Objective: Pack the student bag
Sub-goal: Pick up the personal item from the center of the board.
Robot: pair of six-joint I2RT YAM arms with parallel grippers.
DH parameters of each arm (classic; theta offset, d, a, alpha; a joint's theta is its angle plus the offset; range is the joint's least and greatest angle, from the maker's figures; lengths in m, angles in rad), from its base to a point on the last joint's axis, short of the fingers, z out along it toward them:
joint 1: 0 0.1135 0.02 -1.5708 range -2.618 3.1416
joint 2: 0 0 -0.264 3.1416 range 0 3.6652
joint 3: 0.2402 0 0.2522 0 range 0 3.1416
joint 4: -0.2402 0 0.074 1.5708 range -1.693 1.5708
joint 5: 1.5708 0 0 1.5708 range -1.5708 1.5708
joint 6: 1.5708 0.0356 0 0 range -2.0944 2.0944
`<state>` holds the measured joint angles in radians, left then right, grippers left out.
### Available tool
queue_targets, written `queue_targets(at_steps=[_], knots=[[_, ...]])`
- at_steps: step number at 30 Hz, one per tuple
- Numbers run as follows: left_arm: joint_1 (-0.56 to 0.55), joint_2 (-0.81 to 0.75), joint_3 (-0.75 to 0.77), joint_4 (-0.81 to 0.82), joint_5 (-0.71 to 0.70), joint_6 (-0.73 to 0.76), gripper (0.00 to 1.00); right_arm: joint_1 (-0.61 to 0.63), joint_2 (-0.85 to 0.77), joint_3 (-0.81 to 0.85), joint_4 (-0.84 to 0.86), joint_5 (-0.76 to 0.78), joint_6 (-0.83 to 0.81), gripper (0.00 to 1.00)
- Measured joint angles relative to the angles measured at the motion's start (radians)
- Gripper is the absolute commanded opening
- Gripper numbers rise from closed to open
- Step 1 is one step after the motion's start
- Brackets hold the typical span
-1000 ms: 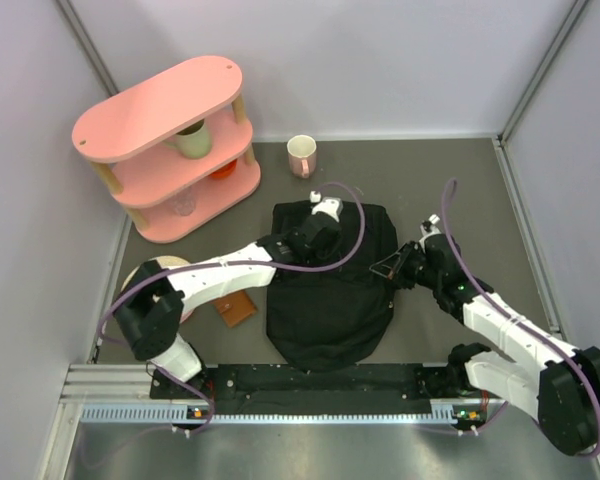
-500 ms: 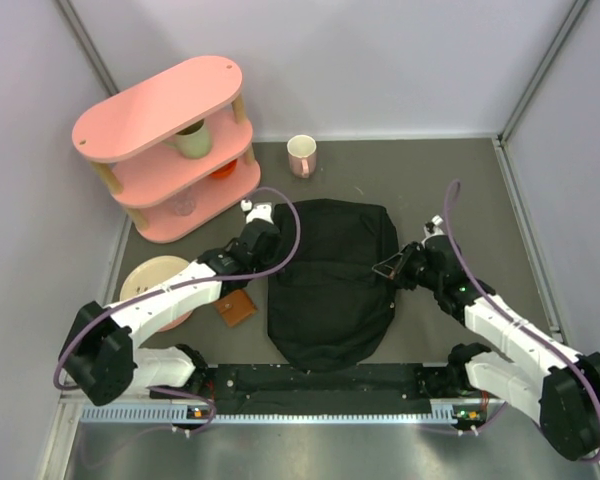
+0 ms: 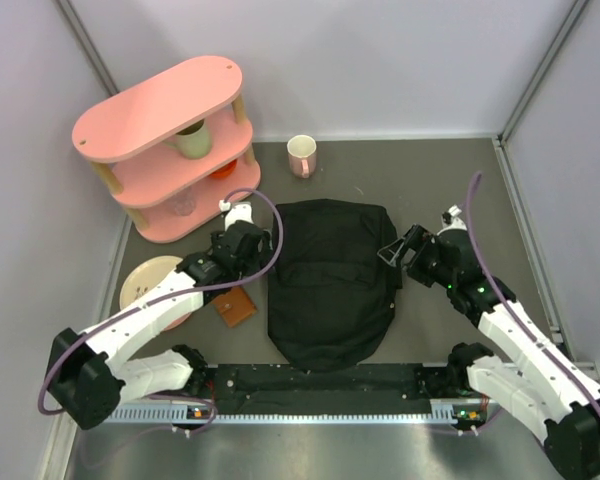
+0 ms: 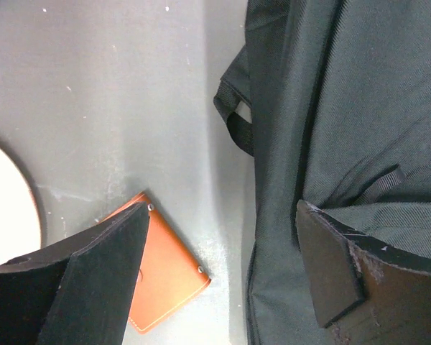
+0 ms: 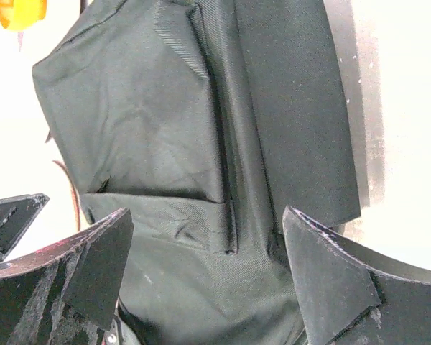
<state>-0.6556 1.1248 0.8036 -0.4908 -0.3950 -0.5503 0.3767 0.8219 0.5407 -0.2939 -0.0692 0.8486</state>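
Note:
The student bag [image 3: 330,280] is a black fabric backpack lying flat in the middle of the table. My left gripper [image 3: 248,268] hovers open over the bag's left edge. In the left wrist view the left gripper [image 4: 223,215] spans bare table, with one finger over an orange wallet [image 4: 169,269] and the other over the student bag [image 4: 345,108]. My right gripper [image 3: 393,253] hangs open at the bag's right edge. In the right wrist view the right gripper [image 5: 208,215] stands above the student bag [image 5: 165,129] and holds nothing.
The orange wallet [image 3: 236,309] lies left of the bag, beside a cream plate [image 3: 150,285]. A pink shelf [image 3: 170,140] at the back left holds a green cup [image 3: 192,140]. A pink-rimmed mug [image 3: 301,155] stands behind the bag. Walls close in on both sides.
Both grippers have gone from shut to open. The left arm pulled back from above the bag's top to its left edge. The right gripper shifted slightly away from the bag.

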Motion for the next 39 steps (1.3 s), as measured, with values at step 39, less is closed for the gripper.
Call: queue_targets(at_steps=[39], knots=[[0.013, -0.513, -0.419, -0.290, -0.016, -0.603, 0.99, 0.473, 0.593, 0.517, 0.093, -0.255, -0.172, 0.92]])
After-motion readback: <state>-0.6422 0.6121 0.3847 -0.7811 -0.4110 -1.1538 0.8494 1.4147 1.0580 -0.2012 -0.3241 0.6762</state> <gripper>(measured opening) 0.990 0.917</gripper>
